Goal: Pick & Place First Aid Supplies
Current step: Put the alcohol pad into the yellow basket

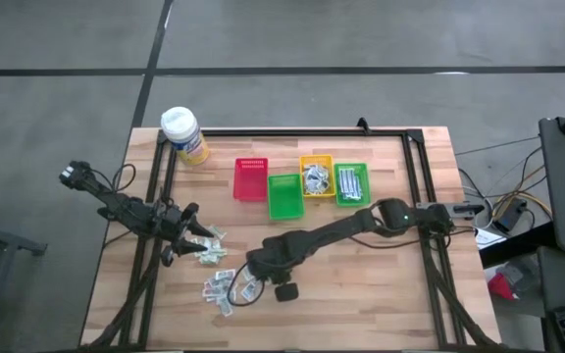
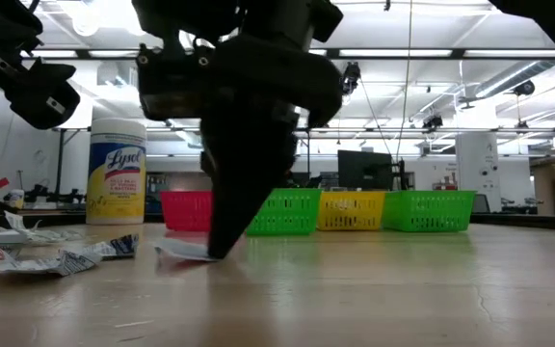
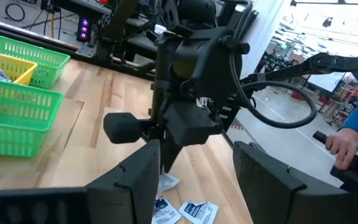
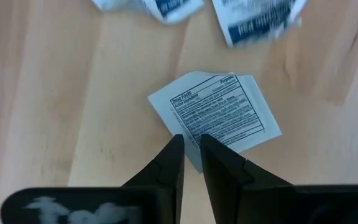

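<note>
high view: the right hand (image 1: 259,276) is reaching down among the scattered packets (image 1: 220,287) on the tabletop (image 1: 381,294), with more packets (image 1: 207,247) lying just beside the left hand (image 1: 186,241), which is waiting with its fingers apart. two of the bins behind are already holding supplies: the yellow bin (image 1: 316,176) and the far green bin (image 1: 351,184). from up here the arm is hiding the tips, so the grip itself is not showing.

low view: the right hand (image 2: 218,253) is coming to a point on the tabletop, touching the edge of a flat white packet (image 2: 183,252). the packet is lying flat, so the risk, as i judge it, is the tips sliding off or pushing it along rather than lifting it.

left wrist view: the left hand's fingers (image 3: 132,180) are standing wide, framing the right arm ahead, and a few packets (image 3: 197,210) are lying beneath it. a person's hand (image 3: 342,142) is showing at the room's edge, well apart.

right wrist view: only this one is showing the pinch. the right hand (image 4: 191,148) has its fingers nearly together over the near edge of a square white packet (image 4: 219,115); whether the edge is actually clamped, i cannot tell. a thin edge hold could slip on lifting. two more packets (image 4: 257,17) are lying just beyond.
</note>
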You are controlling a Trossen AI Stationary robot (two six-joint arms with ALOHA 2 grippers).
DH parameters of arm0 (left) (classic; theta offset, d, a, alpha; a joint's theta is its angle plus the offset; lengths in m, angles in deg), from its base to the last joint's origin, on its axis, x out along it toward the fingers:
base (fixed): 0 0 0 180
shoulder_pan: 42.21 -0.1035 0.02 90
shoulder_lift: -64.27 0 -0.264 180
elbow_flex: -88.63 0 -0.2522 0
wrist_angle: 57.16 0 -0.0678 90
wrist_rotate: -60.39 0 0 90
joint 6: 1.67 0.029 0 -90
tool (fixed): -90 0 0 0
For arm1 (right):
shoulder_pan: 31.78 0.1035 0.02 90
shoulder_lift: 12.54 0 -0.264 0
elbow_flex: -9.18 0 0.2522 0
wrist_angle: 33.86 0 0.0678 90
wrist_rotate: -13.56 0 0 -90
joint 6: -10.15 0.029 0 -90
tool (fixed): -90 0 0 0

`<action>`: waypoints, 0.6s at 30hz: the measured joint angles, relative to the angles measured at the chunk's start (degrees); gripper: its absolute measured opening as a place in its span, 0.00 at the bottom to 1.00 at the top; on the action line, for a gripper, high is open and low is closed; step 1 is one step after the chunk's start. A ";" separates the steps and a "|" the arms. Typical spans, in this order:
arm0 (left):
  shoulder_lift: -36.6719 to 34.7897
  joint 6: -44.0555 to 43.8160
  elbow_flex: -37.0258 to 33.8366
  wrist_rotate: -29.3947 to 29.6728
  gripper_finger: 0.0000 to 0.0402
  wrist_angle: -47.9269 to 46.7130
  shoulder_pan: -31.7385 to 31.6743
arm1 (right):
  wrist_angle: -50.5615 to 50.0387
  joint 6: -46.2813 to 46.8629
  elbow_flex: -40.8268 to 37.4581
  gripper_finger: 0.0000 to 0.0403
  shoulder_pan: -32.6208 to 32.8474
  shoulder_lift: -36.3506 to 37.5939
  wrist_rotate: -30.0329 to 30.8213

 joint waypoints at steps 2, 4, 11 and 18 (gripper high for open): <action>0.00 0.00 0.00 0.00 0.49 0.00 0.00 | -2.30 -0.01 0.04 0.13 -0.04 0.05 0.00; 0.00 0.00 0.00 0.00 0.49 0.00 0.00 | -4.76 -0.02 0.08 0.13 -0.04 0.15 0.00; 0.00 -0.02 0.00 0.00 0.49 0.01 0.00 | -14.72 0.00 0.17 0.13 -0.13 0.37 0.00; 0.00 -0.02 0.00 0.00 0.49 0.02 0.01 | -21.88 1.87 0.07 0.13 -0.35 0.43 0.01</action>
